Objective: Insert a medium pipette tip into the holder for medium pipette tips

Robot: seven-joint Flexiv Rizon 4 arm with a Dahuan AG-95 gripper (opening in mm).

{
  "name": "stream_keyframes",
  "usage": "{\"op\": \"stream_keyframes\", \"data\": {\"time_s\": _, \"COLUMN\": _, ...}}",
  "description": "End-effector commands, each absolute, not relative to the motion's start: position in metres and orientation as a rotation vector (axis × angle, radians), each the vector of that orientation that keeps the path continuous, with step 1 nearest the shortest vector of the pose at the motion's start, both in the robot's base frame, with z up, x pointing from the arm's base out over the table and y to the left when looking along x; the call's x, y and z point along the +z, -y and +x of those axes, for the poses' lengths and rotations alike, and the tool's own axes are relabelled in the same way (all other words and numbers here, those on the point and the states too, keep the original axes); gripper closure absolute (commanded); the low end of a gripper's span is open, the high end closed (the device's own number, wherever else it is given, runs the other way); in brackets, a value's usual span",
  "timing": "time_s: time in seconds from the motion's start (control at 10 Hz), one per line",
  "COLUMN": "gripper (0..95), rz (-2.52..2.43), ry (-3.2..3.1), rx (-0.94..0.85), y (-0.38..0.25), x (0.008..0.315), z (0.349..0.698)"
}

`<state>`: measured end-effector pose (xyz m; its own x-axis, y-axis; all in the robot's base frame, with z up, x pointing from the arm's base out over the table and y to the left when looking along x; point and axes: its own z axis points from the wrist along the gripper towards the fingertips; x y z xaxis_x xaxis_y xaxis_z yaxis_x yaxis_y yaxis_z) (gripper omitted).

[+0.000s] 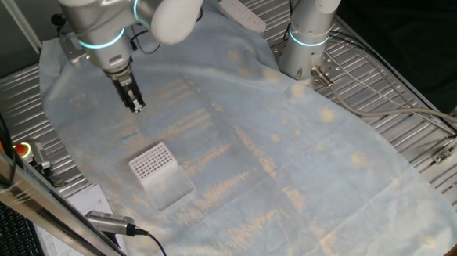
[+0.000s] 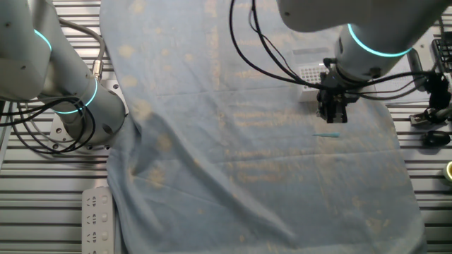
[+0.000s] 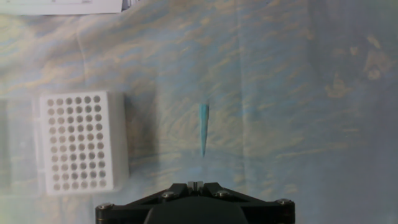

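Note:
The medium pipette tip (image 3: 203, 129) is a thin pale teal sliver lying flat on the blue cloth, free of the gripper; it also shows in one fixed view (image 1: 129, 135) and in the other fixed view (image 2: 326, 135). The holder for medium pipette tips (image 3: 81, 142) is a white box with a grid of holes, to the left of the tip in the hand view, and shows in both fixed views (image 1: 153, 163) (image 2: 311, 73). My gripper (image 1: 137, 106) hangs above the cloth over the tip, jaws together and empty; it also shows in the other fixed view (image 2: 330, 116) and at the hand view's bottom edge (image 3: 196, 184).
A second arm's base (image 1: 306, 38) stands at the back. A white power strip (image 1: 242, 13) lies at the cloth's far edge. A clear lid (image 1: 173, 190) adjoins the holder. A red button (image 1: 23, 148) and a metal tool (image 1: 112, 223) sit at the left edge.

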<state>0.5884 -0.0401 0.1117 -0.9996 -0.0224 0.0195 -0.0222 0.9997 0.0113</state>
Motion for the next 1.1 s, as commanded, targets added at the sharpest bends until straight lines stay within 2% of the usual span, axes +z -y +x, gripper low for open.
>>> {"op": "stream_keyframes", "data": {"time_s": 0.1, "gripper": 95.0, "rz": 0.063, "ry": 3.118, "rx": -0.020, "y": 0.0397, "x": 0.1108, "z": 0.5885}}
{"op": "stream_keyframes", "data": {"time_s": 1.1, "gripper": 95.0, "rz": 0.174, "ry": 3.069, "rx": -0.009, "y": 0.0393, "x": 0.1113, "z": 0.5905}}
